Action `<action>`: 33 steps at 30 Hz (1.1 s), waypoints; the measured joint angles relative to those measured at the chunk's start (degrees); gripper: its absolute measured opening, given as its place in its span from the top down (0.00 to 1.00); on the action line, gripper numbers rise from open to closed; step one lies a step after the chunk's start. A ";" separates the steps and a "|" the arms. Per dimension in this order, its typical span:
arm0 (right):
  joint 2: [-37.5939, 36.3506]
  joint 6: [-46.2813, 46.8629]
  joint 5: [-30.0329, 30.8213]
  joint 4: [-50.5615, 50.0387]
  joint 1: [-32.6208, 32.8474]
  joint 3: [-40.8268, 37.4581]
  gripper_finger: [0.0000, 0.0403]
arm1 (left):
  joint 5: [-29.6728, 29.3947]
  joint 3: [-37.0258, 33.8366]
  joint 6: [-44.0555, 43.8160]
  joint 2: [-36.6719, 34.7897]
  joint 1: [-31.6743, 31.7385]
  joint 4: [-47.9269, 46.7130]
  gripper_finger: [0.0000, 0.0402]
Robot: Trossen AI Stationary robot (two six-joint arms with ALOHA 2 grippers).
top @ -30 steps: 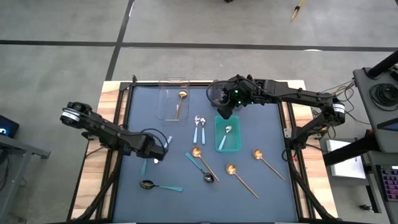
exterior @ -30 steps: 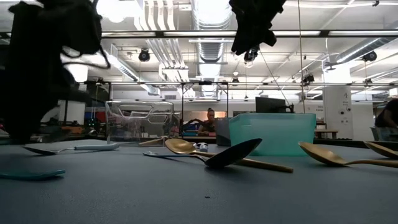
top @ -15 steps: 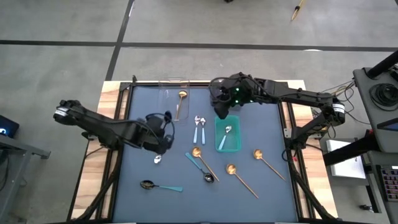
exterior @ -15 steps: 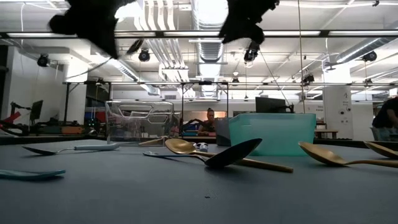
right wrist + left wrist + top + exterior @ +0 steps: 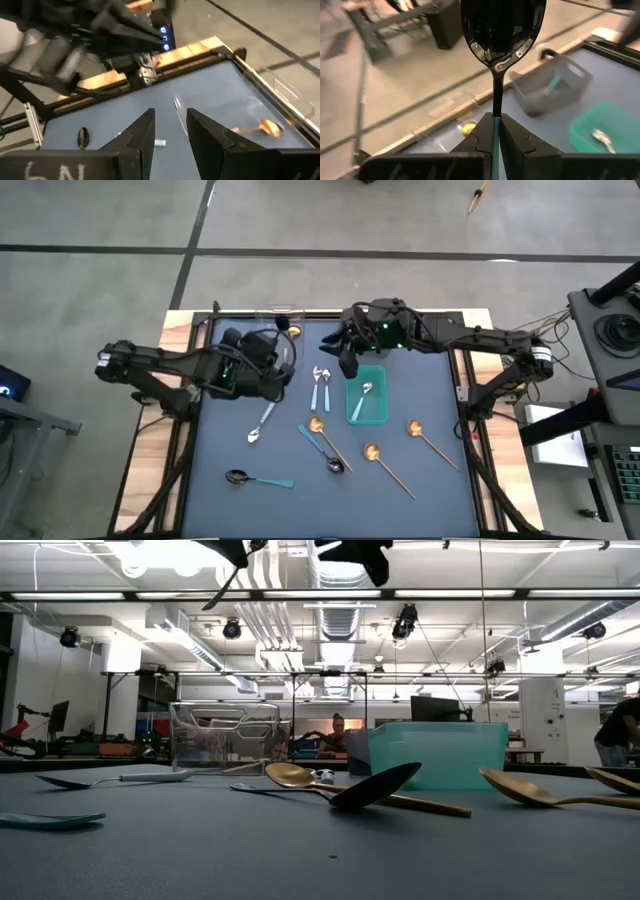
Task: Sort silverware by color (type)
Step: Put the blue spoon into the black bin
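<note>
The left tool [image 5: 494, 131], pinching a dark-bowled teal spoon [image 5: 502, 30], has lifted it toward the far bins; the right tool [image 5: 170, 131] waits spread.

Mat's near edge [image 5: 330, 515] lies free; clear bin [image 5: 272, 340] and teal bin [image 5: 367, 394] seemingly block the far half.

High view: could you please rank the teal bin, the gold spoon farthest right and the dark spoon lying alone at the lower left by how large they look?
1. teal bin, clearly the largest.
2. gold spoon and dark spoon: both look about the same length, so I would not rank one above the other.
</note>
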 joint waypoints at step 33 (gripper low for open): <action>-0.04 -2.60 8.08 16.85 0.22 0.00 0.59 | 6.13 3.21 23.68 6.85 2.86 30.48 1.00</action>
